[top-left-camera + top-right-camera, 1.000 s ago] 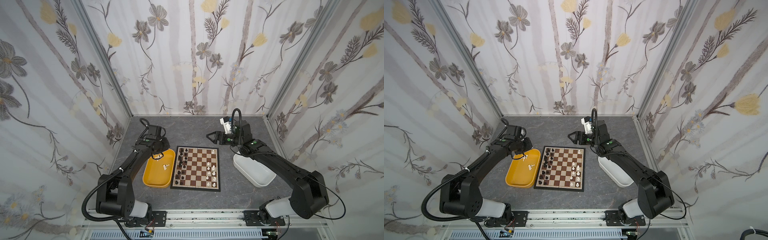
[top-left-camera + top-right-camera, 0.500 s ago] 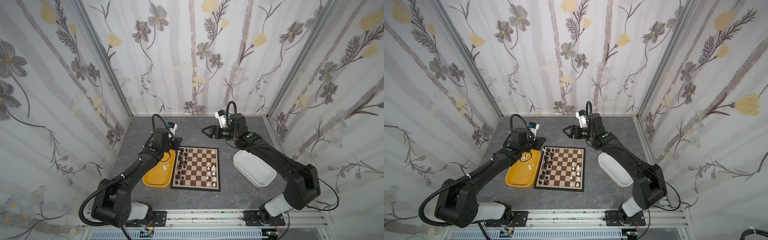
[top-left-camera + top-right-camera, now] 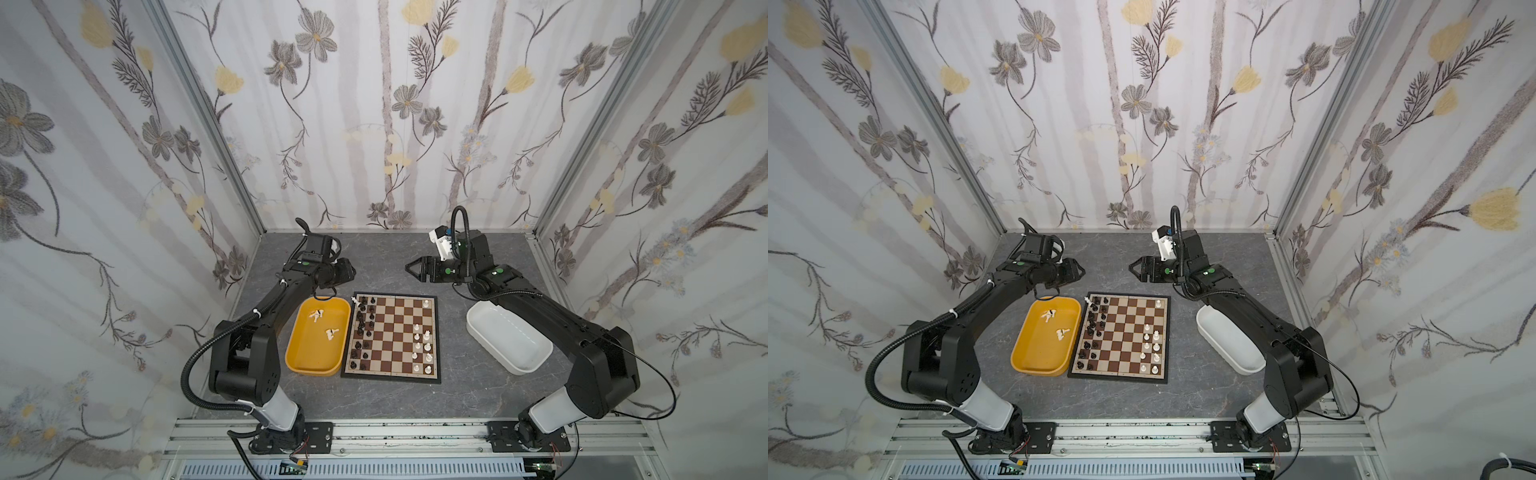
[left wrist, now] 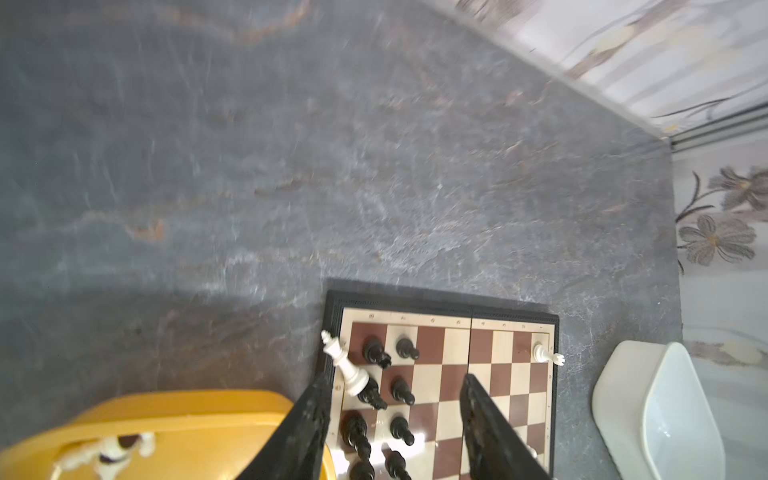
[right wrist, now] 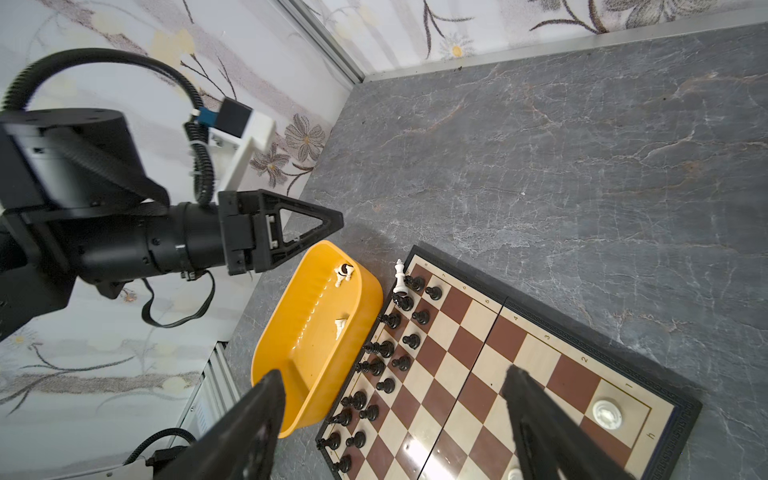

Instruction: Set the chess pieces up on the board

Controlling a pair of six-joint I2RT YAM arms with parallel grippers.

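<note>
The left claw (image 4: 395, 377) stands partly open and empty, with a tilted white king (image 4: 345, 368) leaning on black pieces (image 4: 376, 353) just beside one fingertip. The right claw (image 5: 393, 372) gapes wide and empty, with the board (image 5: 536, 353) ahead of it.

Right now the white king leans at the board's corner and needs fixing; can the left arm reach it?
Probably yes: the left gripper hovers open close by the white king, though black pieces crowd it.

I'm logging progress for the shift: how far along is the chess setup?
Partly done: black pieces fill two rows along one edge of the board; some white pieces stand opposite. In hand: nothing; left claw and right claw are open, empty. Left: loose white pieces in the yellow tub, plus a tilted white piece at the black corner.
</note>
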